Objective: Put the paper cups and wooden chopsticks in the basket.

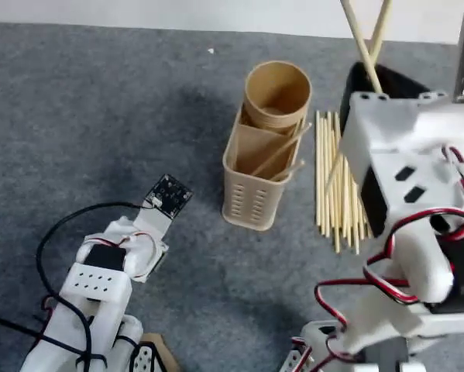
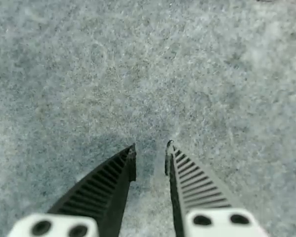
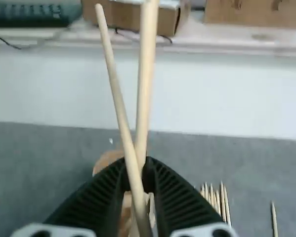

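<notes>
Aloft, chopsticks (image 3: 146,74) in right jaws.

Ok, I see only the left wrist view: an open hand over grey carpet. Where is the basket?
Observer: In the high view the basket stands on the carpet, ahead of the left arm and to its right.
Operator: Is anything in it?
Observer: A cup stands in its far end.
Operator: And the other arm?
Observer: The right hand is shut on two crossed chopsticks.
</notes>
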